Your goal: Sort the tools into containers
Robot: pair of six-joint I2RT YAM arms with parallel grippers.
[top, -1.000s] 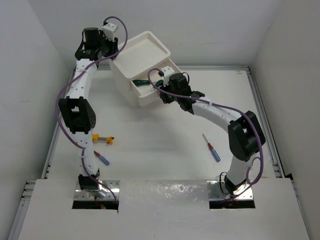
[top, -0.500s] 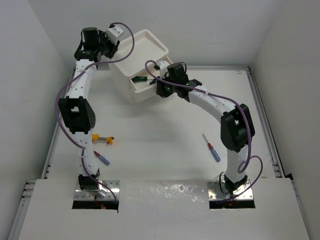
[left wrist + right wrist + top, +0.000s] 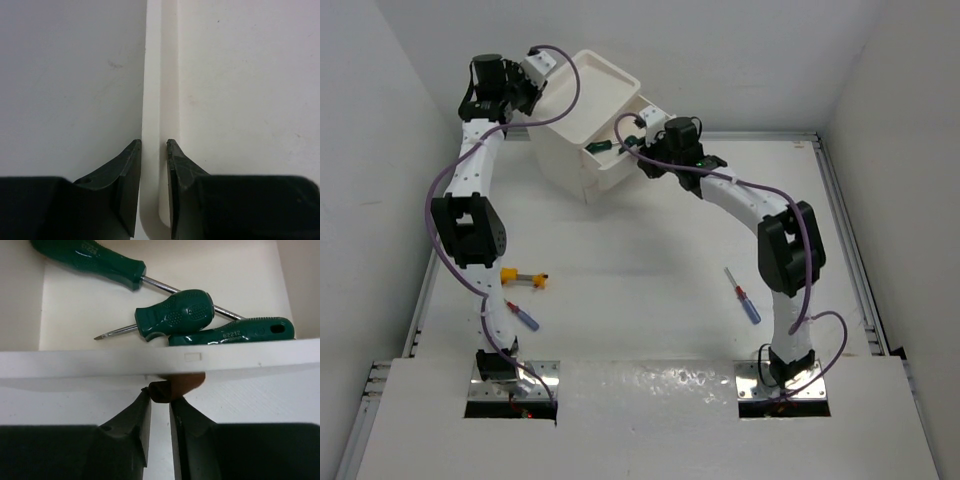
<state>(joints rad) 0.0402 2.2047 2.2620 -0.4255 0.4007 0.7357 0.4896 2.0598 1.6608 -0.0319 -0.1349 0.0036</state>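
Note:
The white drawer unit (image 3: 575, 125) stands tilted at the far left. My left gripper (image 3: 527, 88) is shut on its top rim (image 3: 152, 100). My right gripper (image 3: 648, 152) is shut on the dark-red handle (image 3: 182, 382) of the top drawer (image 3: 620, 160), which stands pulled out. Three dark-green screwdrivers lie in that drawer: a long one (image 3: 95, 260), a stubby one (image 3: 175, 315) and another (image 3: 235, 332) along the front wall. On the table lie a yellow-orange screwdriver (image 3: 523, 277) and two blue ones, one on the left (image 3: 525, 316) and one on the right (image 3: 745, 298).
White walls close in the table at the back and both sides. A raised rail (image 3: 845, 230) runs along the table's right edge. Both arm bases sit in cut-outs of the near white board (image 3: 650, 400).
The drawer unit has shifted toward the far left and tipped, with both grippers still holding it. The right arm has reached farther back. The loose screwdrivers on the table have not moved.

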